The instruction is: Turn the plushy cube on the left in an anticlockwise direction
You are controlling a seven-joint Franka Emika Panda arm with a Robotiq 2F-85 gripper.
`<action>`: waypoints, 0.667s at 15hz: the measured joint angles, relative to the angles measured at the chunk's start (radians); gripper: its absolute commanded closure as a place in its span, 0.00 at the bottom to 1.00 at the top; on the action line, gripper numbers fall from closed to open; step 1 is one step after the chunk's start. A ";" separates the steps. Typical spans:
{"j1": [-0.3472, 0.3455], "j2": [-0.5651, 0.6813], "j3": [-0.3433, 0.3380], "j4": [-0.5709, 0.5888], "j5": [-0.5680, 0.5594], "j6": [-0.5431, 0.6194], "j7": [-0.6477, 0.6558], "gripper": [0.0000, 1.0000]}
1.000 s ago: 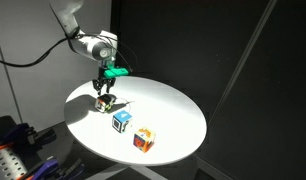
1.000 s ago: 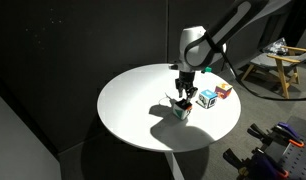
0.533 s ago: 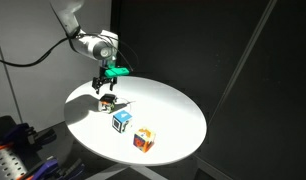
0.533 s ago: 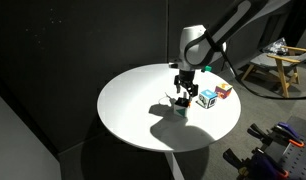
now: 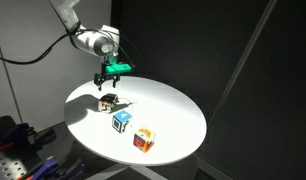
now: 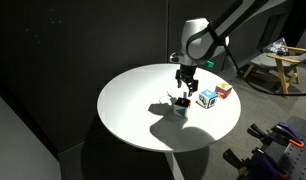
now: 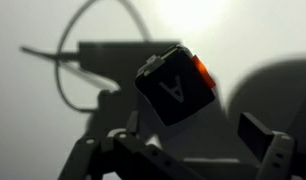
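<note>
Plushy cube (image 5: 108, 102) is sitting on the white round table (image 5: 178, 115), toward the edge that lies under the arm, and you are holding the pincer (image 5: 101, 87) in the air just above it without touching it. In both exterior views a clear gap is showing between the fingertips and the top of the cube (image 6: 180, 103), with its shadow falling on the table beside it. Your pincer (image 6: 183, 84) is standing wide open and is gripping nothing.

In the wrist view the cube (image 7: 175, 88) is appearing between the two spread fingers (image 7: 263, 138) and beyond their tips, turned cornerwise to them, with a dark face bearing a pale letter-like mark facing the camera and an orange strip glowing along one upper edge. The pincer (image 7: 191, 128) is pointing down at it.

A blue-and-white cube (image 5: 121, 121) is lying near the plushy one, and an orange-and-white cube (image 5: 143, 139) is lying just past that; all three are forming a loose row.
</note>
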 measured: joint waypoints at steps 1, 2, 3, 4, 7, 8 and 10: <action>0.000 -0.010 -0.003 -0.006 0.000 0.000 0.017 0.00; 0.000 -0.021 -0.006 -0.014 0.000 -0.001 0.034 0.00; 0.000 -0.030 -0.009 -0.022 0.000 -0.001 0.052 0.00; 0.000 -0.042 -0.012 -0.031 0.000 -0.001 0.072 0.00; 0.000 -0.079 -0.024 -0.066 0.000 -0.002 0.139 0.00; 0.000 -0.093 -0.028 -0.078 0.000 -0.003 0.168 0.00; 0.000 -0.123 -0.037 -0.104 0.000 -0.003 0.232 0.00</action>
